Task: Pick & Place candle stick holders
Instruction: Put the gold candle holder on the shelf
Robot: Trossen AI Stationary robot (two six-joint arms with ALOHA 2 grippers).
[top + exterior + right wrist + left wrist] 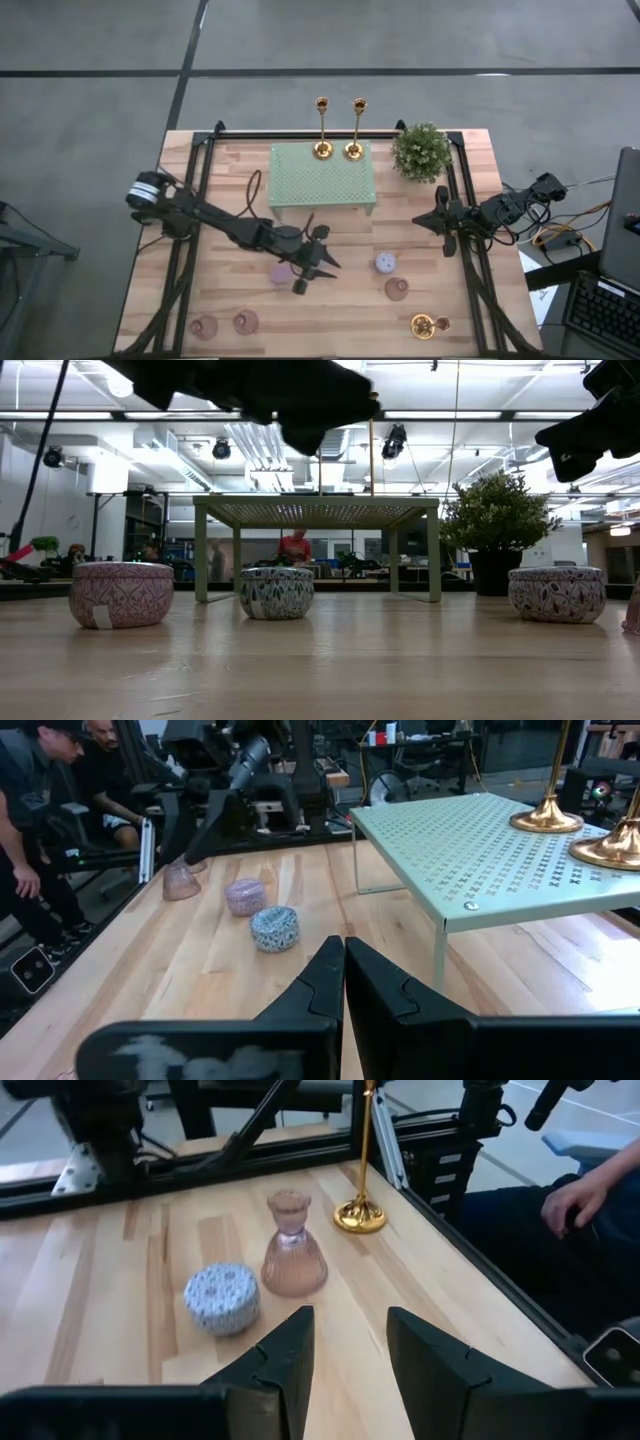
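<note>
Near-left corner of the table [240,200]: two pink holders [205,326] [245,321] sit side by side, untouched.

The left gripper [312,272] is out over mid-table. Its jaws are parted and nothing is between them, so it is released. The lilac holder [281,272] sits just beside it; from above I can't tell if they touch.

Behind that, the green stand [322,180] carries two gold candlesticks [322,150] [353,150], upright and close together at its far edge.

Right of centre are the pale blue holder [385,262] and a pink fluted holder [397,289], which are near each other but apart. The third gold candlestick [424,325] stands upright near the front right corner. The plant [421,150] is at back right.

The right gripper [343,945] is parked at the right edge with its fingers clenched and empty.

Risks:
- The lilac holder is off to one side of the open jaws, so a drop from here could clip and shove it rather than straddle it.
- The fluted holder is narrow at the top and could tip if pinched high or bumped by a reach for the blue one.
- The slim candlestick topples easily with an off-centre grip.
- The two candlesticks on the stand are crowded, so setting a third one down could knock them.
- A person's hand [570,1205] is close to the front rail, which is a hazard if an arm swings wide.
</note>
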